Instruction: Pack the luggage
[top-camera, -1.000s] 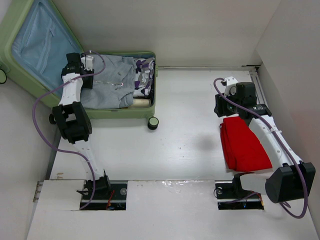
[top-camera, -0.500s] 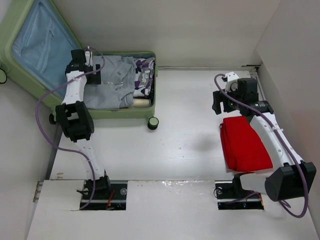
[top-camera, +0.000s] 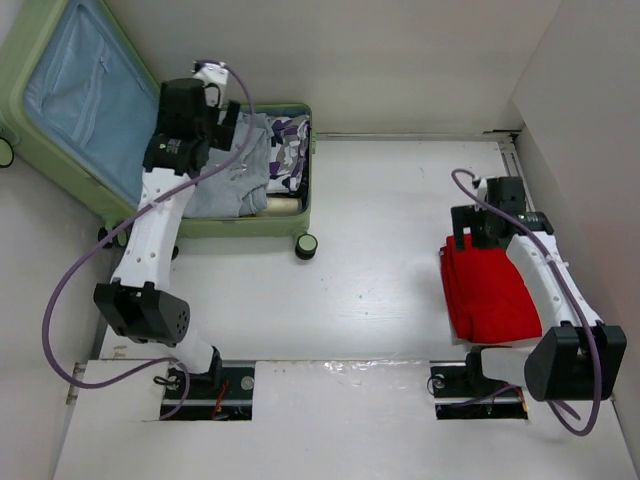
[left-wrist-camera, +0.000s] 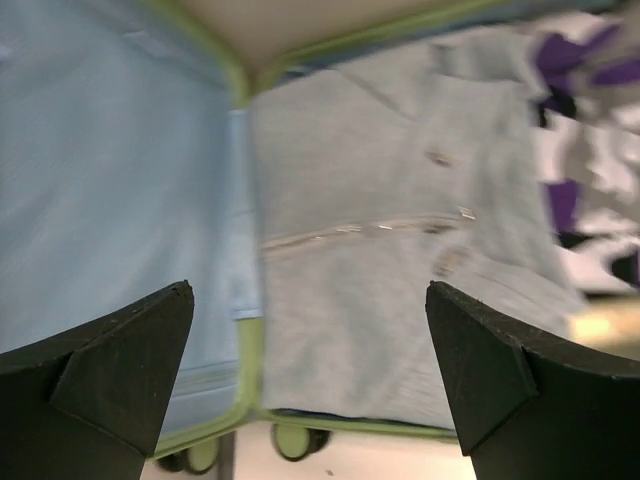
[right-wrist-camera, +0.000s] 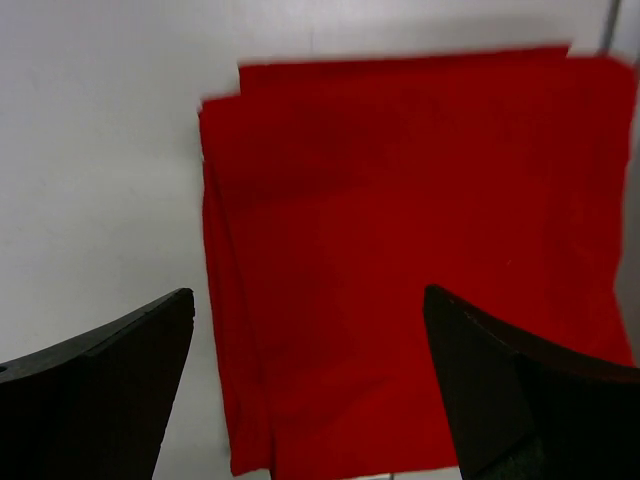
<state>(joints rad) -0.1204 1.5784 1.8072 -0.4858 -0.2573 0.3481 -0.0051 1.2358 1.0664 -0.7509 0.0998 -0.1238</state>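
The luggage (top-camera: 240, 229), a large pale green hard-shell suitcase lined in light blue fabric, lies open at the far left of the white table (top-camera: 380, 270), with a small black-and-green wheel (top-camera: 306, 244) at its near right corner. Its base holds a folded grey garment (left-wrist-camera: 380, 300) and, to the right of that, a purple-and-white patterned cloth (left-wrist-camera: 590, 170). A pale cream thing (top-camera: 283, 206) by the near wall is too blurred for me to name. My left gripper (left-wrist-camera: 310, 290) hangs over the grey garment, jaws spread wide, grasping nothing. My right gripper (right-wrist-camera: 308, 292) hovers over a folded red cloth (right-wrist-camera: 400, 250) on the table, well apart from the suitcase, likewise spread and empty.
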